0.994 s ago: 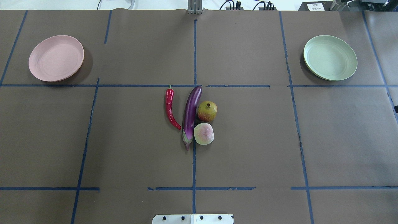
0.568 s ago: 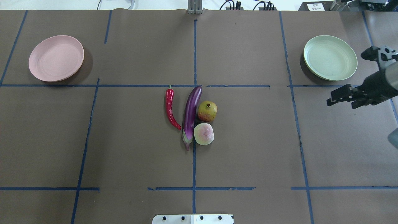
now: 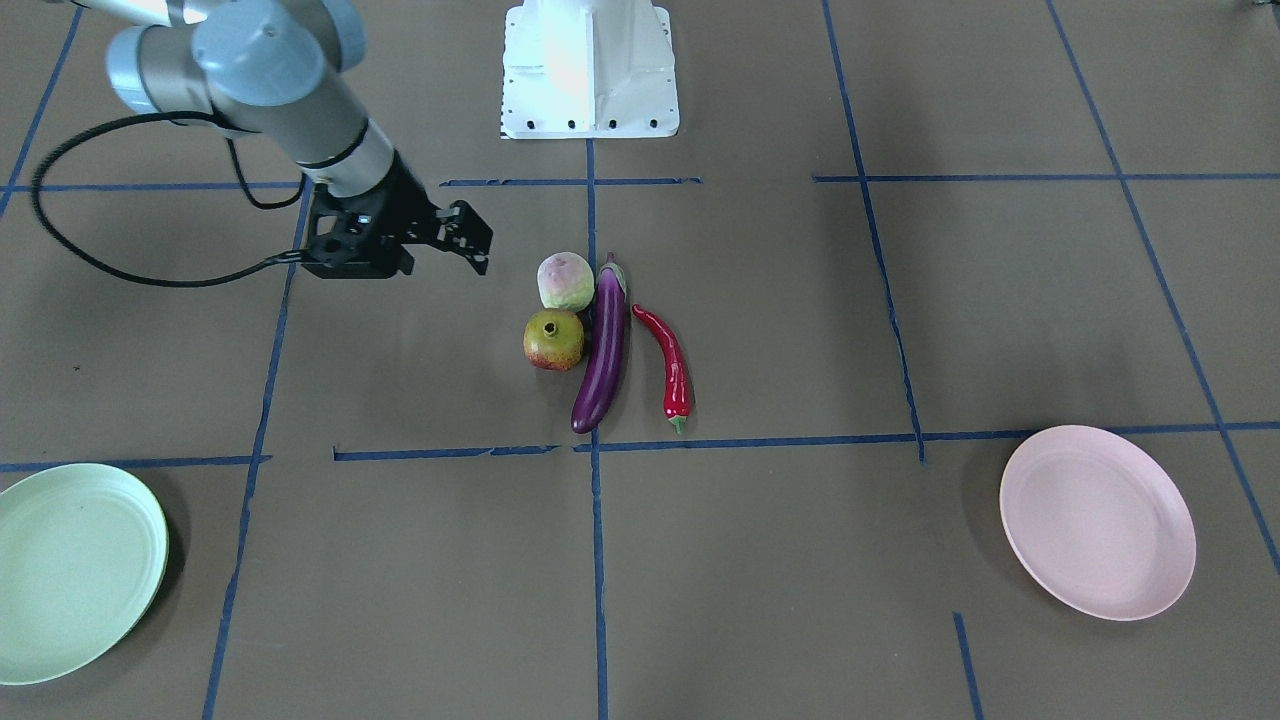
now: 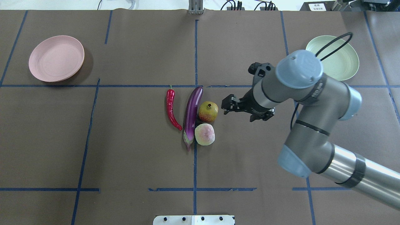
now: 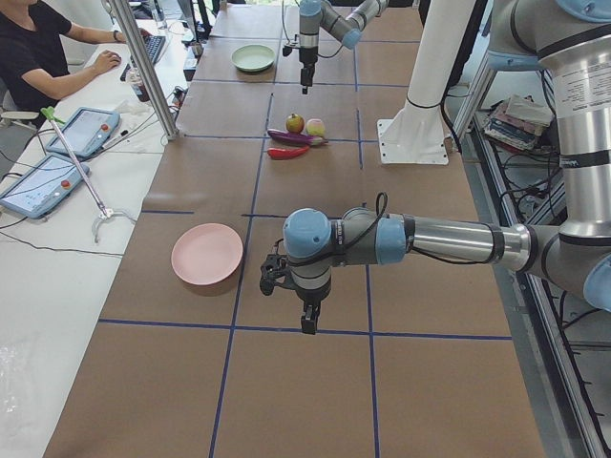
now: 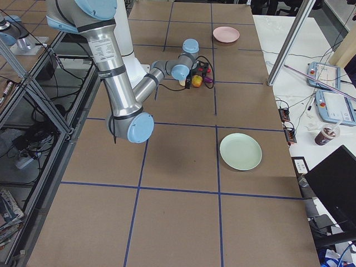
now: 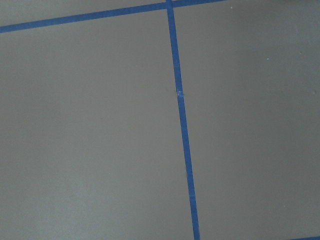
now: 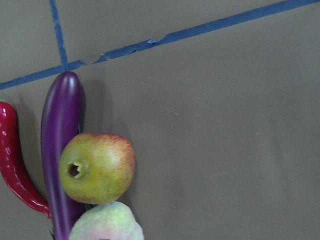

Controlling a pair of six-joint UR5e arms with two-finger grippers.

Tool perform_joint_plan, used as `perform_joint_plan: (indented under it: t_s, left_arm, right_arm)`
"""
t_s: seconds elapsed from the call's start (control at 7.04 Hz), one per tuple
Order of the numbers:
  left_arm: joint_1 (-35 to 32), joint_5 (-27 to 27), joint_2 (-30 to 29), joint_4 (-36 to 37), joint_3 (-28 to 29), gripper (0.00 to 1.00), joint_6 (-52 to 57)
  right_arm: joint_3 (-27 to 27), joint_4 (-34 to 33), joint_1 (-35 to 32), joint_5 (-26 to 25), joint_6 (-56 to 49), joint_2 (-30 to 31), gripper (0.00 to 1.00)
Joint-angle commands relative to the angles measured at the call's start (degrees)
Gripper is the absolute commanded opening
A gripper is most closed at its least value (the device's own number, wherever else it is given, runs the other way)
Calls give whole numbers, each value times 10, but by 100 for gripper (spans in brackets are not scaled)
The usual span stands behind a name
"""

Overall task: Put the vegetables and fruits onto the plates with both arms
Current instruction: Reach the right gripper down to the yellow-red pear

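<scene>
The purple eggplant (image 4: 192, 115) lies mid-table, the red chili (image 4: 171, 109) on its left. The pomegranate-like fruit (image 4: 208, 111) and the pale green fruit (image 4: 204, 134) touch its right side. My right gripper (image 4: 227, 106) is open and empty, hovering just right of the pomegranate-like fruit (image 8: 97, 167). The pink plate (image 4: 56, 58) is empty at the far left. The green plate (image 4: 343, 64) is empty at the far right, partly behind my right arm. My left gripper (image 5: 307, 320) shows only in the exterior left view, over bare table beside the pink plate (image 5: 207, 254); it is empty, but I cannot tell whether it is open.
The white base block (image 3: 590, 65) stands at the robot's edge of the table. A black cable loop (image 3: 100, 200) hangs from my right arm. Blue tape lines (image 7: 180, 125) cross the brown table cover. An operator's desk with tablets (image 5: 86, 129) runs along the far side.
My right arm has come in from the right edge and swung left across the table, ending beside the pomegranate-like fruit. The fruits, vegetables and plates have not moved.
</scene>
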State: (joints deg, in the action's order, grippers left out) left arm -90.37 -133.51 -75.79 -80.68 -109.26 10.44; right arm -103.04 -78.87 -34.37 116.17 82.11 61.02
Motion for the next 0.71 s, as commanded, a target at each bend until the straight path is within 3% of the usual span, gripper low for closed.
perform_joint_plan:
  t_s: [0.0,0.28,0.57]
  left_arm:
    - [0,-1,-1,0,1,100,0]
    - [-1,-1,0,0,-1,100,-1]
    - [-1,-1,0,0,-1,100,0]
  right_arm:
    - [78,-28,40,-58,28,-82,100]
    - [104,-35,46,-73,29,-97,100]
    - [170,-33,47,-102,25,-136,100]
